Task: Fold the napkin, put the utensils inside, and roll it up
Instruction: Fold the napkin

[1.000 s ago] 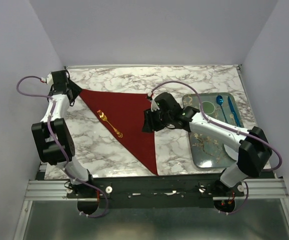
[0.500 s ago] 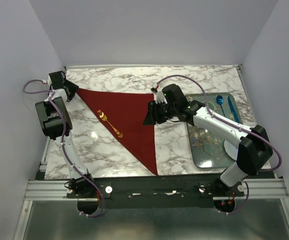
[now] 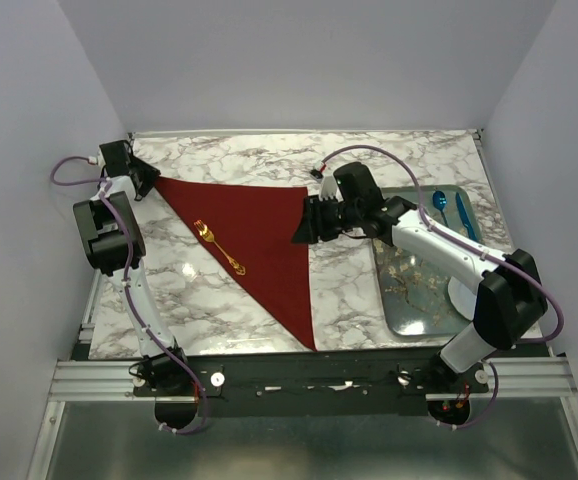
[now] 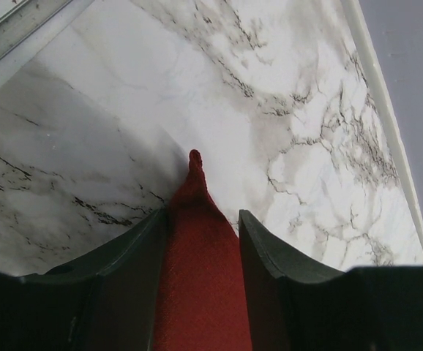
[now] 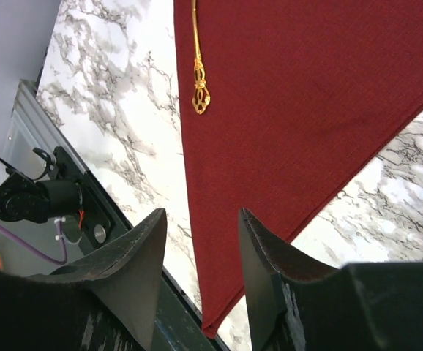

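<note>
The dark red napkin (image 3: 259, 250) is lying as a triangle on the marble counter (image 3: 359, 290), carrying a gold fork (image 3: 219, 247). The left pincer (image 4: 203, 216) is straddling its far-left corner, jaws spread. The right pincer (image 5: 200, 216) is hovering spread and empty by its right edge.

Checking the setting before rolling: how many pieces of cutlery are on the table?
3. One slim gold metal fork lies on the dark red cloth napkin; a blue spoon and another blue utensil lie on the patterned tray. The right arm may hide more.
</note>
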